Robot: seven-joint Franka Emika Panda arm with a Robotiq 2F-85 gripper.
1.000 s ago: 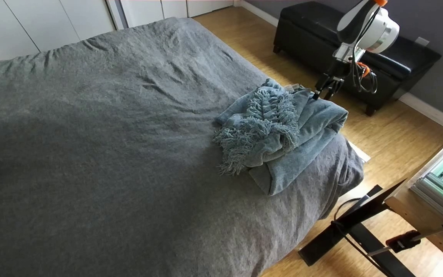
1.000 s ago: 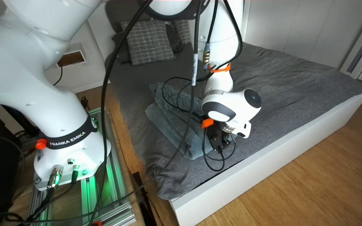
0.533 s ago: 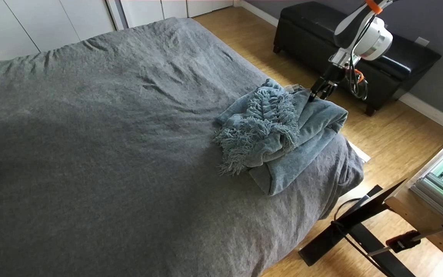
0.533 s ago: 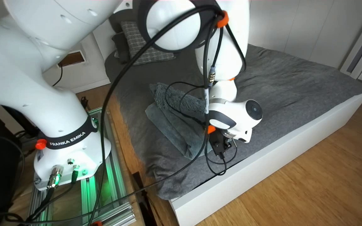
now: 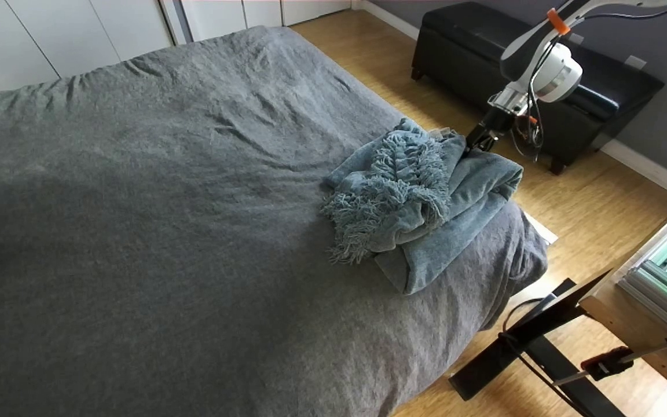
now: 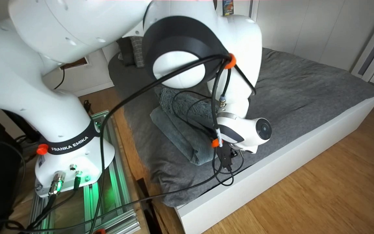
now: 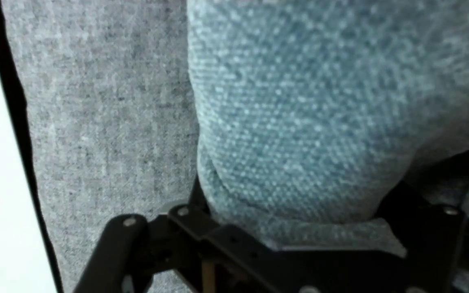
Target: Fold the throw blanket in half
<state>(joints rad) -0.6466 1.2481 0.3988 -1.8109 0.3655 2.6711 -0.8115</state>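
Throw blanket [image 5: 414,200] lies bunched on the grey bedspread [image 5: 194,231], fringe [image 5: 400,174] on top. Pincer [image 7: 299,201] is spread, with the blanket's rolled edge between its fingers [image 7: 405,209], on the side facing the white footboard [image 6: 284,164]. The tips are hidden, so we cannot tell how many layers sit between them.

We judge the step in hand to be gripping this edge. To do it well, we should keep the tips off the bedspread, bring them together slowly, and try a short lift to check that only blanket comes along. Then we would carry the edge low, away from the footboard, and lay it flat before letting go.

Compared with one second ago: pincer sits lower, down in the cloth rather than just above it; arm [image 6: 242,42] is lower in both exterior views; blanket outline nearly unchanged.
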